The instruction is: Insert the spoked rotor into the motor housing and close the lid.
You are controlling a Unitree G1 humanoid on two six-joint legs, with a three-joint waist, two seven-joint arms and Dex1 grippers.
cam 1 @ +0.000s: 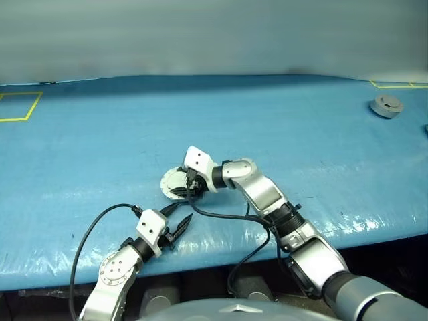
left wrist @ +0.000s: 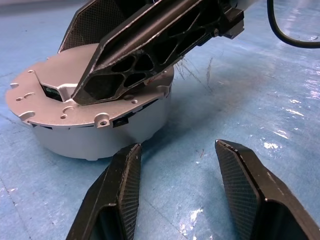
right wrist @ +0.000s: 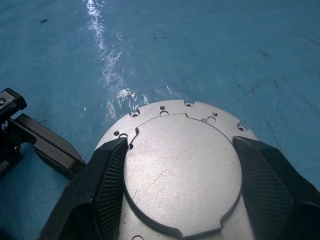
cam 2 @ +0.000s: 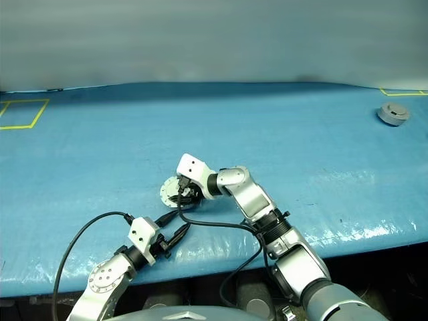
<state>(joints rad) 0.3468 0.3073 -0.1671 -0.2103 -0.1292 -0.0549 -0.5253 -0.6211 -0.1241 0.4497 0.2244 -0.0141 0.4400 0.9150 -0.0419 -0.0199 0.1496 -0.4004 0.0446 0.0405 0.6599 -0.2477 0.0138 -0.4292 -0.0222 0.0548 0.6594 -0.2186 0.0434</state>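
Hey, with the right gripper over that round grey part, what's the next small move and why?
Probably use the right gripper to centre the lid. Its fingers straddle the lid, which appears off-centre on the motor housing, with gaps under its rim, so the closing isn't done yet. The left gripper waits open beside it.

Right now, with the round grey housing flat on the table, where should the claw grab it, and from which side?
Probably the plain side wall of the housing, just under its wider top plate, the right claw coming straight down. It sits flat on the table, the wall is round and even, and the plate's rim should stop slipping.
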